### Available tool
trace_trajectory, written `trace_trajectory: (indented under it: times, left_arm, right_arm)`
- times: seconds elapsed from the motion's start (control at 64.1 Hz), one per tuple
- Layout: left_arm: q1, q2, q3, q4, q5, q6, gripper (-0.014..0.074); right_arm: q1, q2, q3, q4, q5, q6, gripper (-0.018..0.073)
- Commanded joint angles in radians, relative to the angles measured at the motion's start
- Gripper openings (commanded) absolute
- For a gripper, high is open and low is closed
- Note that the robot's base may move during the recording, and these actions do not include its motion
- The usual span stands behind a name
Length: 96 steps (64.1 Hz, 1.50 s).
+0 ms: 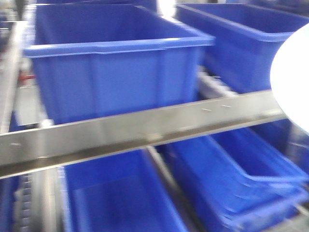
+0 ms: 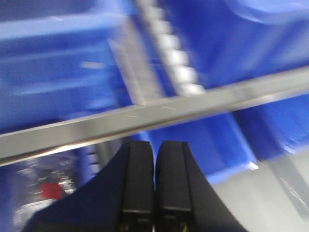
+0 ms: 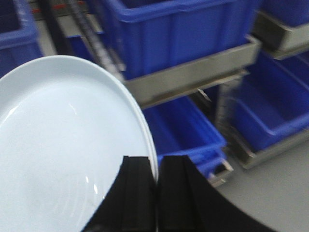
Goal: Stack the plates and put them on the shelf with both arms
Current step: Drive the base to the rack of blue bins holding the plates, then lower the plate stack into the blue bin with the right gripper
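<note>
My right gripper (image 3: 157, 166) is shut on the rim of the pale blue-white plates (image 3: 58, 145), which fill the left of the right wrist view; two stacked rims show at the edge. The plates also show as a white curve at the right edge of the front view (image 1: 292, 72). They are held in the air in front of the steel shelf (image 1: 145, 128), whose rail crosses the front view. My left gripper (image 2: 154, 154) is shut and empty, just below the shelf rail (image 2: 145, 116). The views are blurred.
Blue plastic crates sit on the shelf tiers: a large one at upper left (image 1: 116, 67), another at upper right (image 1: 241, 38), stacked ones at lower right (image 1: 241, 183). Roller tracks (image 2: 174, 58) run between the crates. Grey floor (image 3: 280, 193) lies below the rack.
</note>
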<state>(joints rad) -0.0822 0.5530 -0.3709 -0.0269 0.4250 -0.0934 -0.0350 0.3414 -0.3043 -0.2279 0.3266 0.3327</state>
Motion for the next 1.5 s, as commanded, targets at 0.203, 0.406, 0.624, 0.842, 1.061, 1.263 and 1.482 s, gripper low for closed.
trace_trajectory:
  times: [0.203, 0.406, 0.624, 0.842, 1.061, 1.263, 1.482]
  left_arm:
    - [-0.004, 0.005, -0.030, -0.003, -0.079, -0.007, 0.0085]
    - [-0.004, 0.005, -0.030, -0.003, -0.079, -0.007, 0.0085]
    - [-0.004, 0.005, -0.030, -0.003, -0.079, -0.007, 0.0085]
    - [-0.004, 0.005, -0.030, -0.003, -0.079, -0.007, 0.0085]
    - [-0.004, 0.005, -0.030, -0.003, -0.079, -0.007, 0.0085]
    - [-0.004, 0.005, -0.030, -0.003, -0.079, -0.007, 0.0085]
    - [-0.004, 0.005, -0.030, -0.003, -0.079, -0.007, 0.0085]
  right_arm:
    - [-0.007, 0.007, -0.034, -0.006, -0.095, 0.002, 0.0029]
    - [-0.007, 0.007, -0.034, -0.006, -0.095, 0.002, 0.0029]
    - [-0.007, 0.007, -0.034, -0.006, -0.095, 0.002, 0.0029]
    - [-0.007, 0.007, -0.034, -0.006, -0.095, 0.002, 0.0029]
    - [-0.007, 0.007, -0.034, -0.006, -0.095, 0.002, 0.0029]
    - [-0.007, 0.007, -0.034, -0.006, -0.095, 0.002, 0.0029]
    - [-0.007, 0.007, -0.034, -0.006, -0.095, 0.002, 0.0029]
